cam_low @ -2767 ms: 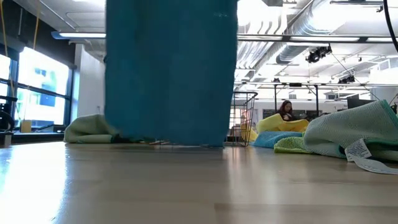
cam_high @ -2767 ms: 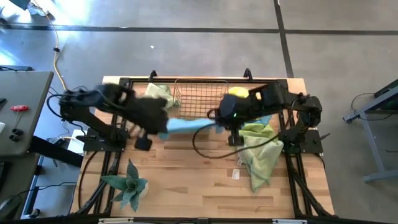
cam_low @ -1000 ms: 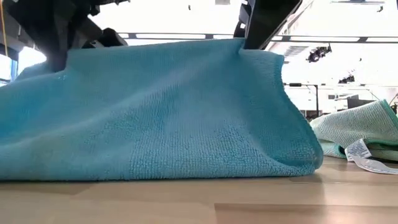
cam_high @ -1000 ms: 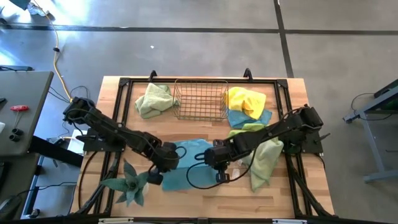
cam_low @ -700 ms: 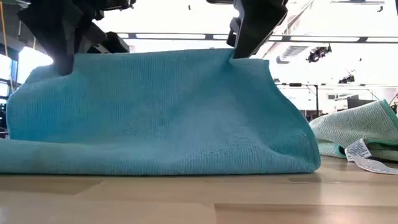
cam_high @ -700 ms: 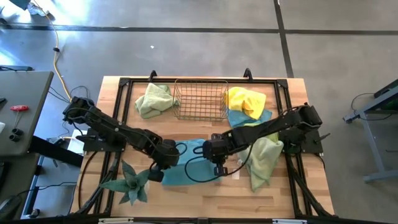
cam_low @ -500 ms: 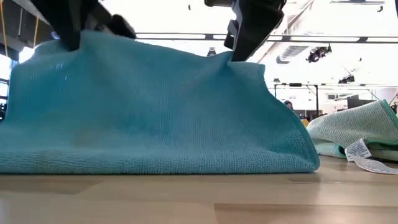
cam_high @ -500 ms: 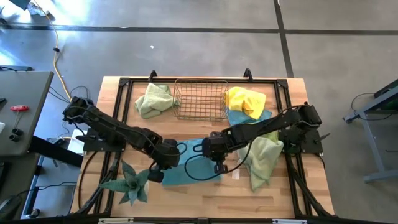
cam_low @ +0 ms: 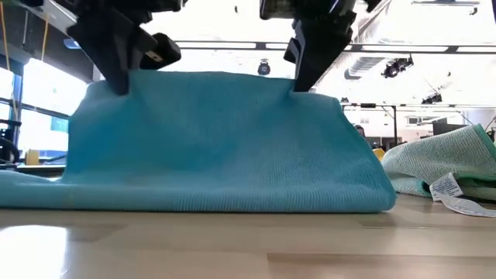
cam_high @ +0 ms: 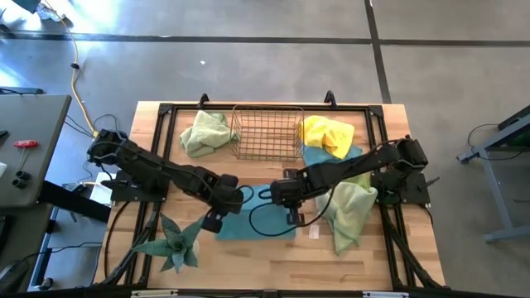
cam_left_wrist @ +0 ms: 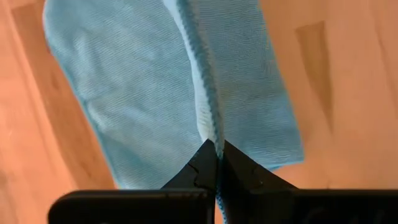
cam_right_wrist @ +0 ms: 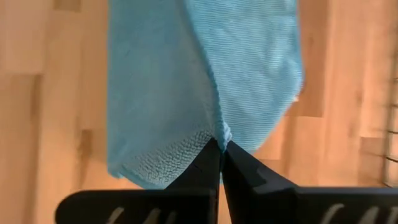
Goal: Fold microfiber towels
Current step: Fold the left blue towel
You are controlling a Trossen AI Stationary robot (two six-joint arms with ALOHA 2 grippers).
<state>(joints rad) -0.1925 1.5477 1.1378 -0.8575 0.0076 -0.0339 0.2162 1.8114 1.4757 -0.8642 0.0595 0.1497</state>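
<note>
A: Where is the blue towel (cam_high: pixel 257 217) relative to the wire basket (cam_high: pixel 267 132)?

B: Just in front of it, mid-surface (cam_high: pixel 273 257); bare wood lies beyond its front edge.

A: And the claws?

B: Left claw (cam_left_wrist: pixel 217 151) and right claw (cam_right_wrist: pixel 221 144) are each pinched tight on the towel's raised top edge, holding it up in a fold.

Copper wire basket (cam_high: pixel 267 132) sits at far-centre of the wooden tabletop (cam_high: pixel 373 257), upright, mesh sides visible. Spiky green plant (cam_high: pixel 175 242) at near-left corner of tabletop, leaves spread. Small white tag (cam_high: pixel 315 233) lies flat on bare wood, right of centre. Off the tabletop, to the left: grey side bench (cam_high: pixel 25 149) w/ a red-handled item (cam_high: pixel 25 143) on it. Low view: bright windows (cam_low: pixel 35 116) at left, ceiling ducts (cam_low: pixel 387 31) at upper right.
</note>
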